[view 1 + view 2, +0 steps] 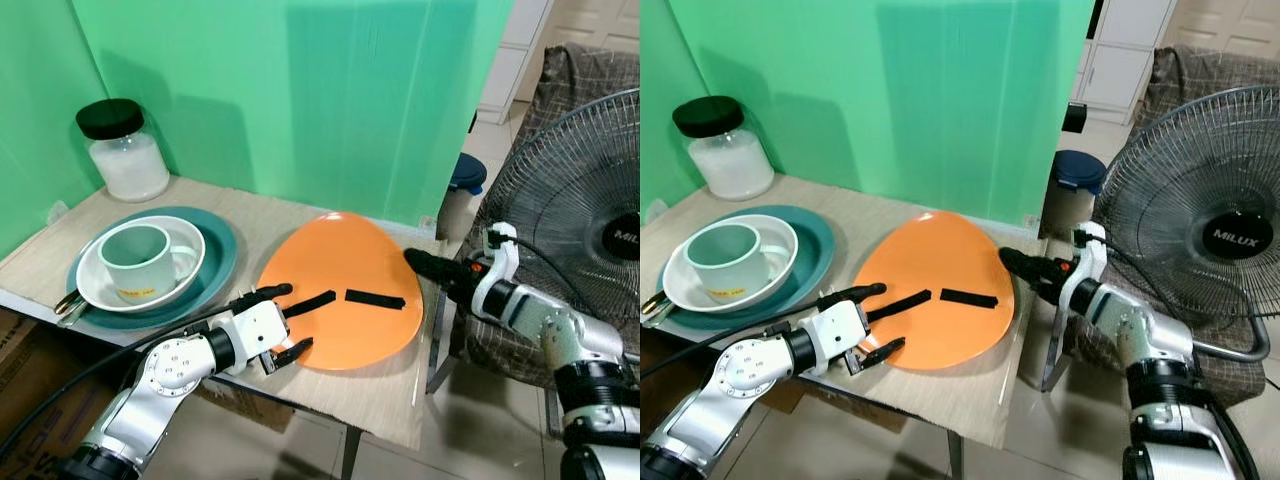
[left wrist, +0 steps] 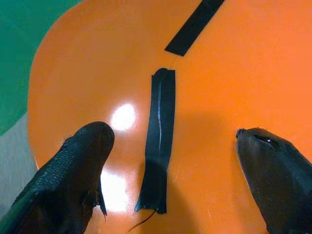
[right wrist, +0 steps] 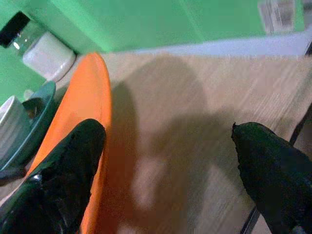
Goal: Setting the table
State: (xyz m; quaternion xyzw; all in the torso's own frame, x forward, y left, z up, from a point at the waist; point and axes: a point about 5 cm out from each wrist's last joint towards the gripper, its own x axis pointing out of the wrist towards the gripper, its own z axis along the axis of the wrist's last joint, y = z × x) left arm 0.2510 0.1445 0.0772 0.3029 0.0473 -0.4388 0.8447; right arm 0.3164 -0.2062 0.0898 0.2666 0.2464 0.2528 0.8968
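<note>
Left eye view: a light wood-grain table [image 1: 380,395] stands against a green backdrop panel [image 1: 300,90]. Orange egg-shaped plastic plate [image 1: 345,270] lies near the table's front edge, w/ two black tape strips [image 1: 375,298] on it. Left gripper [image 1: 283,320] sits at the plate's front-left rim, fingers apart, holding nothing. Right gripper [image 1: 418,260] is at the plate's right rim, by the table's right edge. Towards the left edge: teal round plate [image 1: 222,262] carrying a white bowl [image 1: 95,285] w/ a pale green mug [image 1: 135,262] in it. Glass jar w/ black lid [image 1: 125,150] stands at the back-left corner.

Right eye view: black wire-cage fan [image 1: 1200,230] is off the table's right edge.

Left wrist view: both black fingers [image 2: 78,170] are spread over the orange plate, one tape strip between them, no contact.

Right wrist view: fingers are wide apart; one is at the orange plate's edge, the other over bare table.
</note>
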